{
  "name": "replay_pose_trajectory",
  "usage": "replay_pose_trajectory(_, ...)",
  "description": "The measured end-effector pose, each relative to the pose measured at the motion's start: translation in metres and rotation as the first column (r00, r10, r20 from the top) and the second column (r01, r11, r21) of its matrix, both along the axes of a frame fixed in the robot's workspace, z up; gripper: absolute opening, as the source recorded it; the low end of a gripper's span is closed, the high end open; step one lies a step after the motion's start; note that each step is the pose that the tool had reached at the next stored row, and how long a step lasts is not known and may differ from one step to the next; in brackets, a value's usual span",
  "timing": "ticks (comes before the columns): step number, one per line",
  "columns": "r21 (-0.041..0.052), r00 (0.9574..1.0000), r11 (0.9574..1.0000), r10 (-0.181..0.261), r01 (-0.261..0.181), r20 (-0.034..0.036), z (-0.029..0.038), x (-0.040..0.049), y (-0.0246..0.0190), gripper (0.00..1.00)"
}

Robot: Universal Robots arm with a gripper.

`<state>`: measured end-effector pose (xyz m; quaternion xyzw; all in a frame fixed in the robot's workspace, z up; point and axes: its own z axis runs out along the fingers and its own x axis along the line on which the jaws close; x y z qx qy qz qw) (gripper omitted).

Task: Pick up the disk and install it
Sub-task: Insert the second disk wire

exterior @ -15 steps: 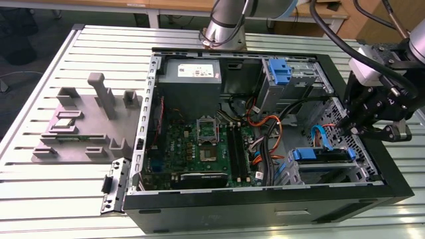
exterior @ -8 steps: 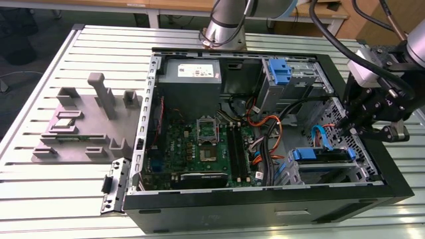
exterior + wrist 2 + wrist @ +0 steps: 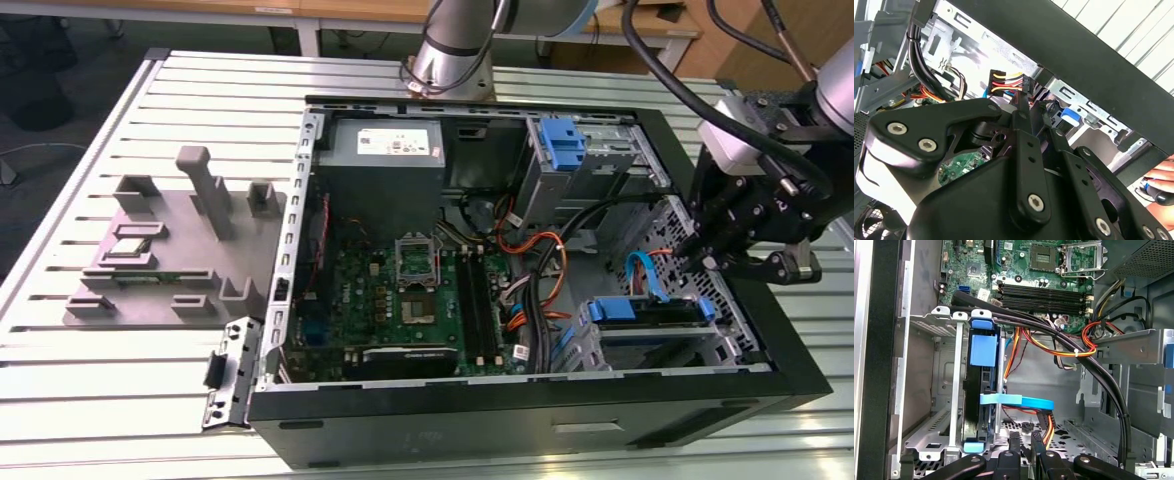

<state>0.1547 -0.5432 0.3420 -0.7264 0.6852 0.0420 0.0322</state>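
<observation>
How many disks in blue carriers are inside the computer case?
1. The disk stands edge-on in the metal drive cage, at the exterior view's lower right corner of the case. More may be hidden behind cage walls.

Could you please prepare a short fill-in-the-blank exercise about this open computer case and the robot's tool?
1. The disk stands edge-on in a metal cage, framed by a ____ carrier.
2. In the exterior view, the tool hangs over that view's ____ side of the case.
3. The grey fixture lies on the table at the exterior view's ____ of the case.
Missing words: blue, right, left.
</observation>
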Motion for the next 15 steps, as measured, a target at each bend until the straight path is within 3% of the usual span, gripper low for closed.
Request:
replay_pose_trajectory(4, -0.0022, 1.0, 1.0, 0.002, -0.002, 0.0, -0.0002, 0.0, 0.0003, 0.24)
replay_pose_trajectory(6, -0.0106, 1.0, 0.9999, 0.008, -0.008, -0.0003, 0.0, 0.0, 0.0003, 0.24)
replay_pose_trajectory(9, -0.0161, 0.9998, 0.9996, 0.021, -0.021, -0.0004, -0.0002, 0.0, 0.0002, 0.24)
replay_pose_trajectory(15, -0.0174, 0.9986, 0.9985, 0.053, -0.053, -0.0005, -0.0009, -0.001, 0.0005, 0.24)
